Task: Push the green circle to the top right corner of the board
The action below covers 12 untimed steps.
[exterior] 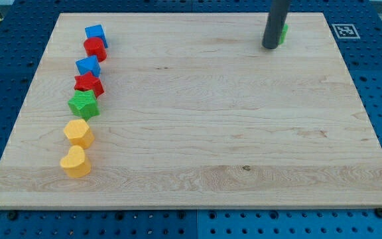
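Observation:
The green circle (283,32) shows only as a thin green sliver near the board's top right, mostly hidden behind my rod. My tip (270,46) rests on the board just to the view's left of it, touching or nearly touching it. The green circle lies a short way left of the board's top right corner.
A column of blocks runs down the view's left side: a blue cube (96,34), a red round block (95,48), a blue block (88,65), a red star (89,84), a green star (83,104), and two yellow blocks (79,133) (75,162). A marker tag (343,30) sits off the board's top right corner.

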Each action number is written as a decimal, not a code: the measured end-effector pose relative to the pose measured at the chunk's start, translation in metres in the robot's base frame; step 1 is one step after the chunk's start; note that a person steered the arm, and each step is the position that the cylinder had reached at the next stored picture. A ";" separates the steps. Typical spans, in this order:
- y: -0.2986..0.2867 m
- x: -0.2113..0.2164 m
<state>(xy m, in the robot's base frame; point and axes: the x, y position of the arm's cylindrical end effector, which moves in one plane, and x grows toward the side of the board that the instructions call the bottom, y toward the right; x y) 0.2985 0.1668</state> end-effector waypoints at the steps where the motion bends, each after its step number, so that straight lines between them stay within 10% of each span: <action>1: 0.013 -0.002; 12: 0.015 -0.051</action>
<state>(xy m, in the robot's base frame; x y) 0.2472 0.1818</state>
